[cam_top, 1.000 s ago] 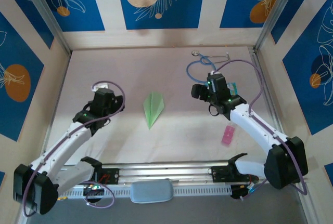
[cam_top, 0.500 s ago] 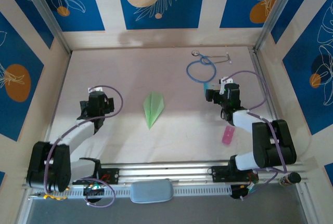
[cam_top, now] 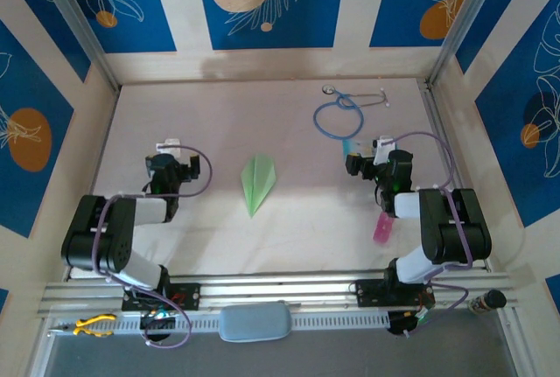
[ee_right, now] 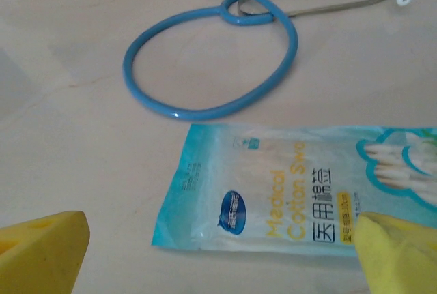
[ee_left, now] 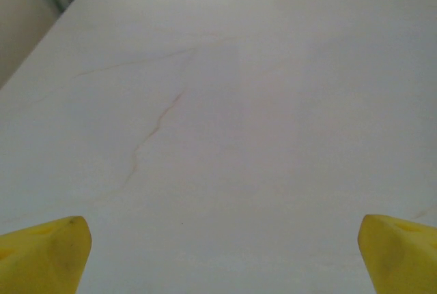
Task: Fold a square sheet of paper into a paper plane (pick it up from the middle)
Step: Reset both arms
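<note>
The square sheet of paper lies folded into a slim light-green paper plane (cam_top: 257,182) on the middle of the table, nose toward the near edge, touched by nothing. My left gripper (cam_top: 166,160) rests low to the left of it, well apart. In the left wrist view the left gripper (ee_left: 222,256) is open, its yellow fingertips (ee_left: 44,253) wide over bare table. My right gripper (cam_top: 378,158) rests to the right of the plane. In the right wrist view the right gripper (ee_right: 218,253) is open and holds nothing.
A blue stethoscope (cam_top: 339,119) (ee_right: 212,55) lies at the back right. A teal-and-white cotton swab pack (ee_right: 300,192) lies just ahead of the right fingers. A small pink strip (cam_top: 383,226) lies beside the right arm. Yellow pliers (cam_top: 87,324) rest on the near rail.
Both arms have folded back toward their bases and drawn their grippers lower and away from the plane. The plane has not moved.
</note>
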`<act>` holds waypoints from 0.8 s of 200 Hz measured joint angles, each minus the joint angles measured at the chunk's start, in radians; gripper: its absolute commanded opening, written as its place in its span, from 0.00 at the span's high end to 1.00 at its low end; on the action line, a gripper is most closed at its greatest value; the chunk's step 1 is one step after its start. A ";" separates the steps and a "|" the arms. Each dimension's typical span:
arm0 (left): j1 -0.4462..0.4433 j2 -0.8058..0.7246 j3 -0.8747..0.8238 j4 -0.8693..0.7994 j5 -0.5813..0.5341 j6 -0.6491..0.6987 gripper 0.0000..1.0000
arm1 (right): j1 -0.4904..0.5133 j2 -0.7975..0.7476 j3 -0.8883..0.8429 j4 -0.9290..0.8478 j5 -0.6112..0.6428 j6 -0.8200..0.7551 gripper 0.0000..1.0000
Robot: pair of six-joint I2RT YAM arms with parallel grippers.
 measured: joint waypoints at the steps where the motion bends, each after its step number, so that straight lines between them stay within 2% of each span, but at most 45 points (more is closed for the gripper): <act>1: 0.000 0.004 -0.004 0.008 0.003 0.001 0.00 | 0.000 0.000 0.000 0.001 0.000 0.000 0.01; 72: 0.003 0.034 -0.049 0.140 0.042 0.008 0.00 | 0.000 0.000 0.000 0.003 0.008 0.000 0.01; 160: 0.005 0.034 -0.048 0.144 0.074 0.015 0.00 | 0.000 0.000 0.000 0.005 0.008 0.000 0.01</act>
